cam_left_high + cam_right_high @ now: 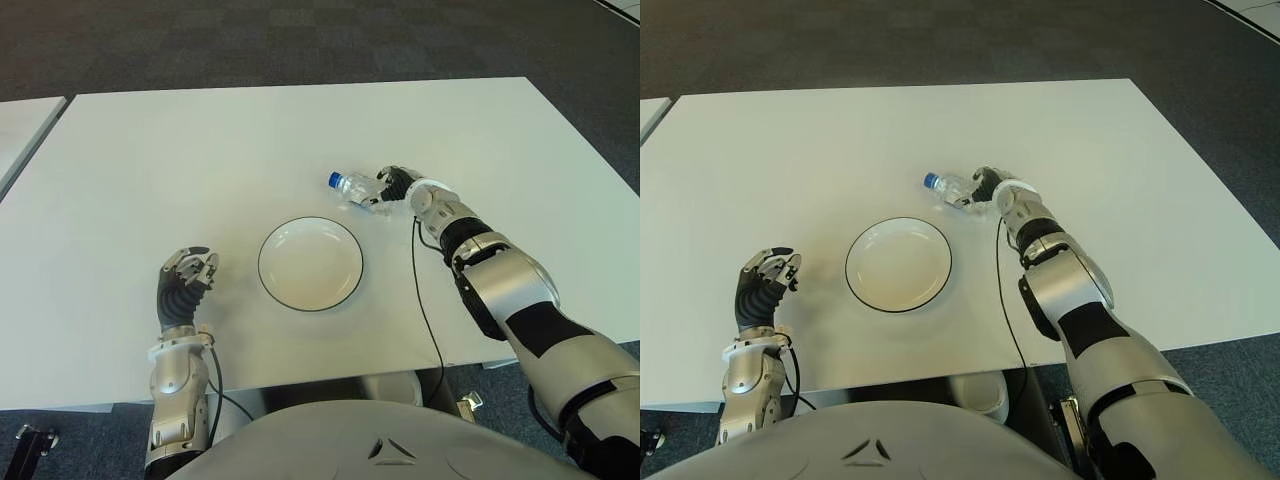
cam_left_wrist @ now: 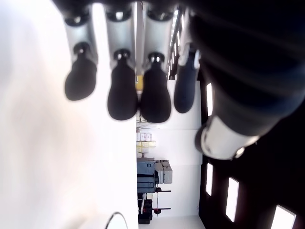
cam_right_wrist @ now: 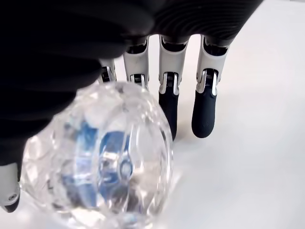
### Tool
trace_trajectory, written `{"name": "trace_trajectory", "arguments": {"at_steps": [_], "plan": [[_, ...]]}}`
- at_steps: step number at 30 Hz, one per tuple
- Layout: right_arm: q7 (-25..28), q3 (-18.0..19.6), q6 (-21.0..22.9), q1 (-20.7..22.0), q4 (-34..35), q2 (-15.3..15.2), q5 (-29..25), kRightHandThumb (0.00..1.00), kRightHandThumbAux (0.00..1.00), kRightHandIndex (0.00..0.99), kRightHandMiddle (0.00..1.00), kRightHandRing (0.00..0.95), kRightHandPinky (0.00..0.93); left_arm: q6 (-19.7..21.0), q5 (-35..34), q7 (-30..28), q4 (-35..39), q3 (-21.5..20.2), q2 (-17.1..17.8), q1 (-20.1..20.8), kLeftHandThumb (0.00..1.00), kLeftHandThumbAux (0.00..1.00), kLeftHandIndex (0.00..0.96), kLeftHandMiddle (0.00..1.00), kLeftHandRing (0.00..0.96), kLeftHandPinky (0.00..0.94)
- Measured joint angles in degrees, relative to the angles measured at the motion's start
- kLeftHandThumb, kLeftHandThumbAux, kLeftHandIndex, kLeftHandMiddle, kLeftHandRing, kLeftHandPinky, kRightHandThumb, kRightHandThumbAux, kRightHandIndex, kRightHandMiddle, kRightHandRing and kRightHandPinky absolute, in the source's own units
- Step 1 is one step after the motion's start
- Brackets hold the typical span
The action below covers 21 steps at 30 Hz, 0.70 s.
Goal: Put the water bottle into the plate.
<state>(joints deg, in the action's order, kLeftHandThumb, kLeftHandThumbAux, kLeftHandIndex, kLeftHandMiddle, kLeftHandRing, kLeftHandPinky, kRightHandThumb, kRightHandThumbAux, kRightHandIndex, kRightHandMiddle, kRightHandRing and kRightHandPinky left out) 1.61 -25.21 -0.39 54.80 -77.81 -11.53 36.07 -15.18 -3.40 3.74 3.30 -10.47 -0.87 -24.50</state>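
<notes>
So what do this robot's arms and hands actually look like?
Each robot hand, left and right, has a ribbed black palm and silver fingers with black rubbery tips. The arms are silver and black shells, with a thin black cable alongside.

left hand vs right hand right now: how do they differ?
The right hand is stretched far out over the table, beyond the plate; the left hand sits near the table's front edge, left of the plate. The right hand is at the water bottle, which lies on its side against its palm, fingers extended, not closed; the left hand is at nothing, fingers curled. Both are dark-fingered with silver wrists.
</notes>
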Motion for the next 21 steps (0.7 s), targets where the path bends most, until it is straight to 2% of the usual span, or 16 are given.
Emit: {"name": "trace_trajectory", "arguments": {"at_steps": [2, 4, 7, 9, 16, 21], "plan": [[-0.7, -0.9, 0.0, 0.0, 0.0, 0.1, 0.7, 0.069, 0.554, 0.156, 0.234, 0.326, 0.416, 0.0, 0.0, 0.0, 0.0, 0.0, 0.0, 0.0, 0.701, 0.723, 0.433, 0.737, 0.725, 0.726], [-1.5, -1.7, 0.0, -0.1, -0.1, 0.2, 1.5, 0.099, 0.557, 0.145, 0.206, 0.280, 0.307, 0.0, -0.1, 0.0, 0.0, 0.0, -0.1, 0.0, 0.701, 0.723, 0.434, 0.738, 0.724, 0.726], [-2.7, -3.3, 0.0, -0.1, -0.3, 0.4, 2.8, 0.120, 0.565, 0.138, 0.177, 0.233, 0.222, 0.0, -0.5, 0.0, 0.0, -0.1, -0.1, 0.0, 0.702, 0.722, 0.434, 0.738, 0.724, 0.727], [-3.5, -4.5, 0.0, -0.1, -0.3, 0.5, 4.0, 0.138, 0.586, 0.128, 0.150, 0.194, 0.195, 0.0, -0.7, 0.0, 0.0, -0.1, -0.2, 0.0, 0.702, 0.722, 0.434, 0.741, 0.727, 0.730], [-6.9, -13.7, 0.3, 0.6, -0.6, 1.5, 12.8, 0.162, 0.643, 0.047, 0.038, 0.066, 0.123, -1.2, -1.1, 0.0, -0.6, -0.1, -0.3, 0.0, 0.702, 0.722, 0.434, 0.752, 0.738, 0.738], [-9.4, -19.2, 0.8, 1.4, -0.8, 2.0, 17.9, 0.157, 0.673, 0.016, 0.019, 0.039, 0.077, -1.9, -1.1, 0.0, -1.1, -0.1, -0.6, 0.1, 0.702, 0.723, 0.434, 0.755, 0.741, 0.738]]}}
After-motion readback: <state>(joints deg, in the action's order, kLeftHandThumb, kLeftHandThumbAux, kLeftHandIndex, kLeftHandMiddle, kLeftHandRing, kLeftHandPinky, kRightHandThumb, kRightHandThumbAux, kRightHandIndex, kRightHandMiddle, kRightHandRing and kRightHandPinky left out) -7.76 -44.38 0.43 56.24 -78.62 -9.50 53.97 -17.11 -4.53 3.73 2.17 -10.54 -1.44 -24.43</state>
